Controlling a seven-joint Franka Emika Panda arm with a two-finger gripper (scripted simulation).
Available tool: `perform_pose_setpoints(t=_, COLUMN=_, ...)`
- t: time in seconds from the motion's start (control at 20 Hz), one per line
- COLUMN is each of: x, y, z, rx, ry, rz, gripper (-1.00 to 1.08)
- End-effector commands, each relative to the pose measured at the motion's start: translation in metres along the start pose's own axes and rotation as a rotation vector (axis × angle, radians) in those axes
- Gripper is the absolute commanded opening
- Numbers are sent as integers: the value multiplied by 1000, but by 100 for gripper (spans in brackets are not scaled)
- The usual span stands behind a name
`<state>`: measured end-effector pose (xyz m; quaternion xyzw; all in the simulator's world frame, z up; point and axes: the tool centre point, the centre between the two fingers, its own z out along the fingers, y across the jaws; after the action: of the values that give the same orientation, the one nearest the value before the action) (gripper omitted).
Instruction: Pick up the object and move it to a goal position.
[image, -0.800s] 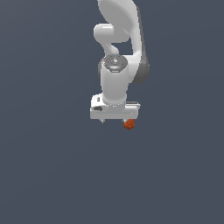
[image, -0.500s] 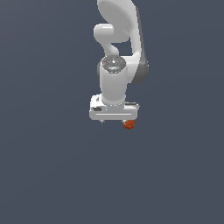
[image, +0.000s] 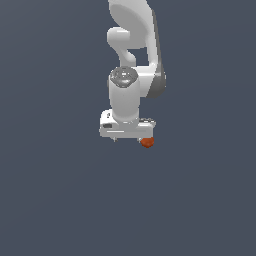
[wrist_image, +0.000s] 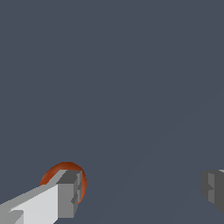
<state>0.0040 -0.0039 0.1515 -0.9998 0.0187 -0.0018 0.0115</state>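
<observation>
In the wrist view one finger covers much of the object, so only an orange-red arc of it shows past the fingertip; the other finger is cut off by the frame edge. In the exterior view the fingers are mostly hidden under the white hand body, and the object peeks out below its end toward the exterior view's right. Whether the object touches the near finger cannot be told. The arm comes down from the top of the exterior view, folds at a joint and points its wrist straight down. The end effector is spread wide, its fingers well apart, and nothing sits between them. The plain dark grey worktop shows no edge or shadow
</observation>
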Motion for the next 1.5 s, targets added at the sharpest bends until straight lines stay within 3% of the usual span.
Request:
perform_pose_setpoints(t=0.0, x=0, y=-1, z=0, rx=0, ry=0, rz=5, gripper=100)
perform_pose_setpoints(t=0.6, x=-7, y=-14, z=7, rx=-1, ry=-1, rz=142, gripper=100)
perform_pose_setpoints(t=1.45, x=-27, y=-46, z=25, rx=-8, ry=-2, rz=523, gripper=100)
